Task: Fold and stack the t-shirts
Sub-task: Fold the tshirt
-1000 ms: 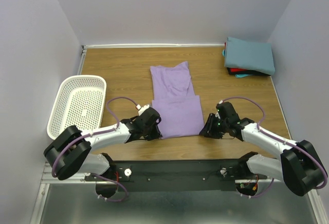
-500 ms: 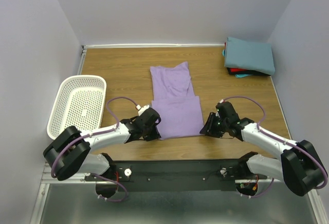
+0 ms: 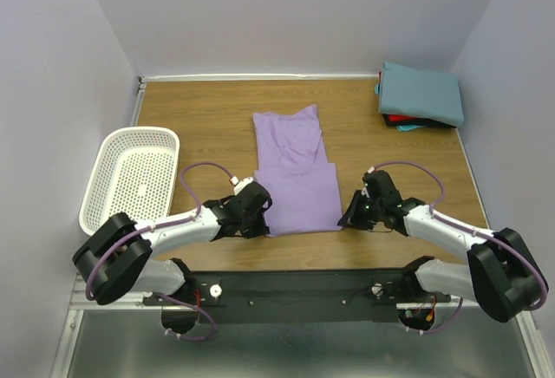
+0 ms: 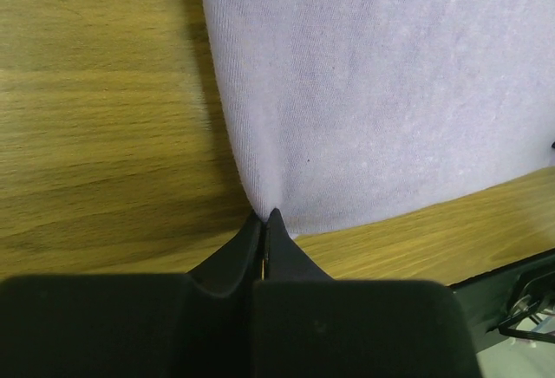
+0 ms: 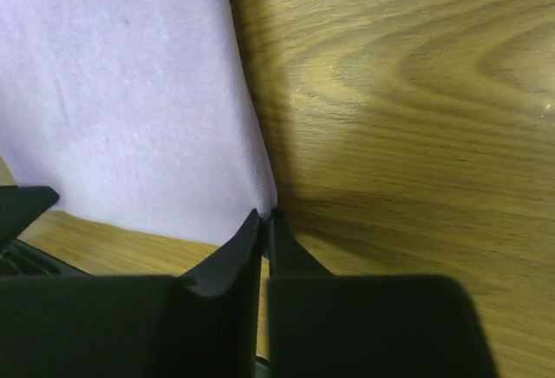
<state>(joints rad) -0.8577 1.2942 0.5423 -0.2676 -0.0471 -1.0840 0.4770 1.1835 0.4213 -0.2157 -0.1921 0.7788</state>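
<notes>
Your wrist views show what the top view hides: the left gripper [image 4: 264, 218] is pinched shut on the lavender t-shirt [image 3: 299, 179] at its near left corner, and the right gripper [image 5: 264, 217] is nipped onto the near right corner. The shirt lies flat on the table [image 3: 199, 109] beyond both. The white basket [image 3: 139, 132] sits outboard of the left gripper, its perforated floor showing. The teal t-shirt [image 3: 422, 92] tops the red t-shirt [image 3: 406, 120] far beyond the right gripper. Both arms reach low and inward.

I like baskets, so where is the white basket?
In the top view, the white basket sits on the far left side, apart from and to the left of the purple t-shirt.
</notes>
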